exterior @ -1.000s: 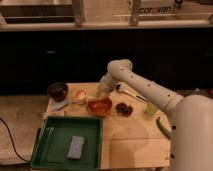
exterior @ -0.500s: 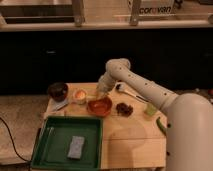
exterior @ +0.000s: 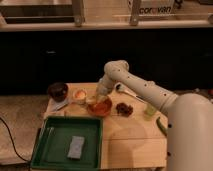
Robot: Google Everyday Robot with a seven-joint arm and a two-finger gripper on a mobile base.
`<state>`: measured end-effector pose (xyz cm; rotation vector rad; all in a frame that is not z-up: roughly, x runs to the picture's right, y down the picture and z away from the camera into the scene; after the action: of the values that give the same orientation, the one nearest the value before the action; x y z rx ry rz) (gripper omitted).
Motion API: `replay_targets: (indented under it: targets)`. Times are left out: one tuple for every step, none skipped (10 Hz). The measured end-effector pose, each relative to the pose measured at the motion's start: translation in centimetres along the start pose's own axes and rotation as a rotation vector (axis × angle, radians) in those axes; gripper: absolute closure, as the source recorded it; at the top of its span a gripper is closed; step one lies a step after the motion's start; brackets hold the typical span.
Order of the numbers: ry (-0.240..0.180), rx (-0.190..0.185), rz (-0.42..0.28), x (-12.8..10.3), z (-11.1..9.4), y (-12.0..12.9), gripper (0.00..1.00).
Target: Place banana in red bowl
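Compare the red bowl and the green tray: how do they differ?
The red bowl is round and small; the green tray is rectangular and much larger. The red bowl sits mid-table, the green tray at the front left. The tool hangs just over the red bowl; the green tray holds a grey sponge. Both rest on the wooden table.

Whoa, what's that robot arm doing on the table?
The robot's white arm stretches across the wooden table, and its pincer hangs just over the red bowl. It's meant to put a banana in there, but I can't tell if the banana is in the bowl yet. Nearer the front, a green tray holds a grey sponge.
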<state>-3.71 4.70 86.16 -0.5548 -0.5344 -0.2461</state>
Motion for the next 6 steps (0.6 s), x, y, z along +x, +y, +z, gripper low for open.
replay_targets:
  targets:
    - [0.003,0.000,0.002,0.1,-0.1,0.2,0.20]
    - [0.006,0.002,0.006,0.3,-0.2,0.3,0.20]
    - [0.011,0.005,0.011,0.6,-0.3,0.4,0.20]
    - [0.015,0.009,0.018,0.9,-0.6,0.4,0.20]
    - [0.016,0.015,0.029,1.4,-0.9,0.4,0.20]
    - [0.014,0.022,0.044,2.0,-1.4,0.4,0.20]
